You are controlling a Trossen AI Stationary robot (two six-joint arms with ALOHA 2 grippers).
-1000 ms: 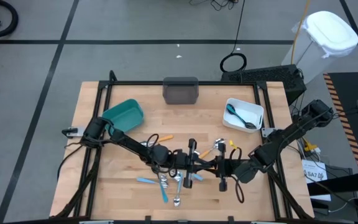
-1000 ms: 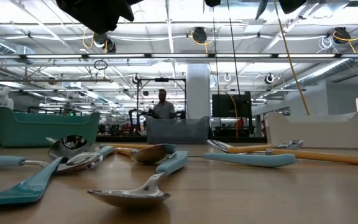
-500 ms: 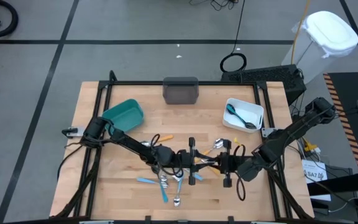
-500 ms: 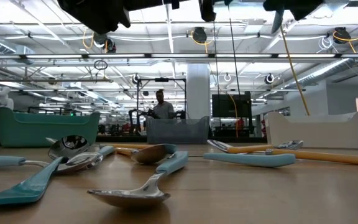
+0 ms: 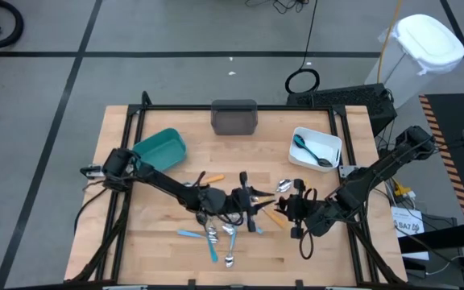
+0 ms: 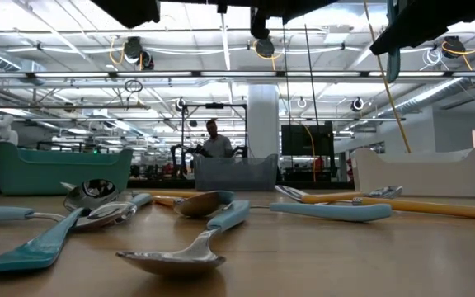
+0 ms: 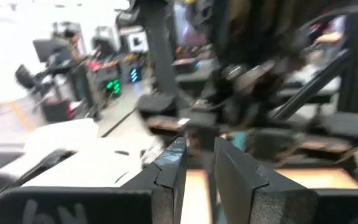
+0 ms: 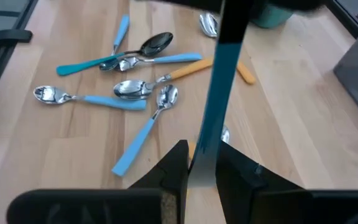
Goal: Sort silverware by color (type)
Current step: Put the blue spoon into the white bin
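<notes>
My right gripper hovers right of the table's middle, shut on a blue-handled piece of silverware with a black upper part. Its blue handle also shows in the low view. My left gripper hangs just left of it, pointing level at the right arm. Its fingers stand slightly apart with nothing between them. Several blue-handled spoons and an orange-handled one lie flat on the wood. My right gripper pinches the blue handle's lower part between its two fingers, which slant down from the table's right side and lie across it. The piece stands steeply upright, black part on top, lifted clear of the table, with its handle tip below the gripper.
A teal bin stands at the far left and a grey bin at the far middle. A white bin at the far right holds a black spoon. More silverware lies near the front middle. A person stands in the room beyond.
My right gripper has drawn a little toward the table's right edge and sunk slightly, turning at the wrist with the blue-handled piece, which now shows in the low view. My left gripper has sunk a little, shifted sideways and tipped up to point level.
</notes>
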